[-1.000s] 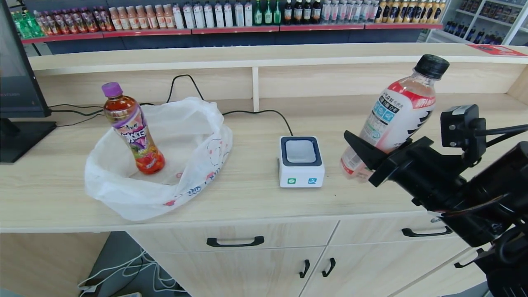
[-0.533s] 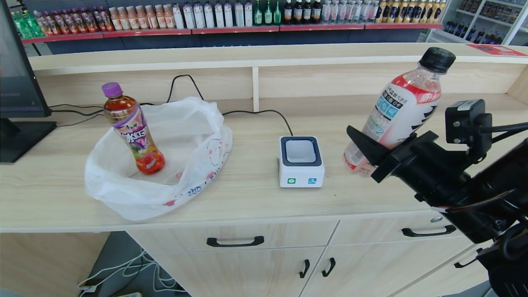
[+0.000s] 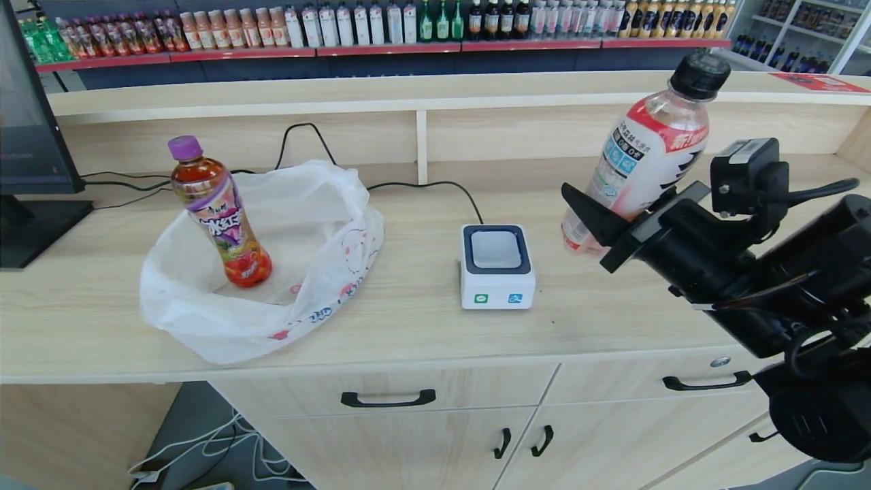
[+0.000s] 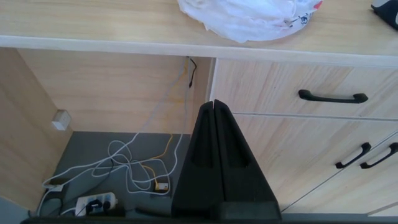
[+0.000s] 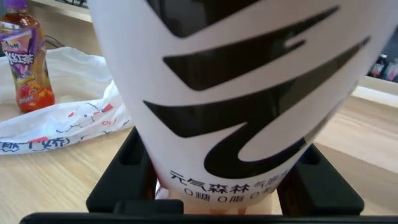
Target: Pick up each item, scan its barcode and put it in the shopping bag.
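Note:
My right gripper [image 3: 622,228] is shut on a pale pink drink bottle [image 3: 639,156] with a black cap, held tilted in the air above the counter, right of the white barcode scanner [image 3: 497,267]. Up close, the bottle's white label with black stripes [image 5: 242,93] sits between the black fingers [image 5: 118,180]. A reddish tea bottle with a purple cap [image 3: 219,212] stands inside the open white shopping bag [image 3: 320,272], also seen far off [image 5: 25,59]. My left gripper [image 4: 214,115] is shut on nothing, below counter level in front of the cabinets.
A black monitor [image 3: 30,136] stands at the counter's far left, with cables [image 3: 306,133] running along the back ledge. Drawers with black handles [image 3: 388,398] are below the counter edge. Shelves of bottles [image 3: 408,24] line the wall behind. Cables lie on the floor [image 4: 118,180].
My right gripper has lifted the pale pink bottle higher and slightly back, off the counter level. The tea bottle, bag and scanner have not moved.

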### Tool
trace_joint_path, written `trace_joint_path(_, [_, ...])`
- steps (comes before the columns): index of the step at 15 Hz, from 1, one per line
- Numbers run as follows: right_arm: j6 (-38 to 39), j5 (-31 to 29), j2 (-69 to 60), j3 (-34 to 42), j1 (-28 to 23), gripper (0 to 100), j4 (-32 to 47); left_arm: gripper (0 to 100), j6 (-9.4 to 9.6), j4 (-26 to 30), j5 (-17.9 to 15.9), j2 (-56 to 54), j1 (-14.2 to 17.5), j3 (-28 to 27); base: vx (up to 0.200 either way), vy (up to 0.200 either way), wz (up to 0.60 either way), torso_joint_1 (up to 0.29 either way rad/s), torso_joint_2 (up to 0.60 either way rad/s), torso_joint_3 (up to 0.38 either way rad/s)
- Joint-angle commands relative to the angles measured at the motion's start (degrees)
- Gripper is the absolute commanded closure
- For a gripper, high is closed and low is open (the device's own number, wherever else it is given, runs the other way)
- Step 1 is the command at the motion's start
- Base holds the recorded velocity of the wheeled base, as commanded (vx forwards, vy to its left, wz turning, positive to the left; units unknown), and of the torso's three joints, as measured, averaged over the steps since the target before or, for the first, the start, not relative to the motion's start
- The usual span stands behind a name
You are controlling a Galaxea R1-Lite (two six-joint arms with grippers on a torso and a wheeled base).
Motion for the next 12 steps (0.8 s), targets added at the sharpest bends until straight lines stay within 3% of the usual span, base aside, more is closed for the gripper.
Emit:
trace_joint_path(1, [-1.0,0.9,4.3,-4.6,0.0,100,0.0,100,-0.02,0.0,0.0,0.0,0.0,0.0,0.0,0.2,0.0,-0.012,0.0,-0.002])
trace_joint_path(4, [-1.9,1.8,5.7,-6.7,0.0,100,0.0,100,-0.02,0.0,0.0,0.0,0.0,0.0,0.0,0.067,0.0,-0.001,0.0,0.001])
trace_joint_path(5, [-5.0,7.7,8.4,-9.8,0.1,100,0.0,100,-0.02,0.0,0.0,0.0,0.0,0.0,0.0,0.0,0.0,0.0,0.0,0.0])
trace_joint_path(8, [-7.5,9.8,10.5,-12.9,0.1,100,0.0,100,-0.02,0.0,0.0,0.0,0.0,0.0,0.0,0.0,0.0,0.0,0.0,0.0])
trace_joint_path(12, [-13.5,16.8,14.0,-18.4,0.0,100,0.0,100,-0.02,0.0,0.0,0.0,0.0,0.0,0.0,0.0,0.0,0.0,0.0,0.0])
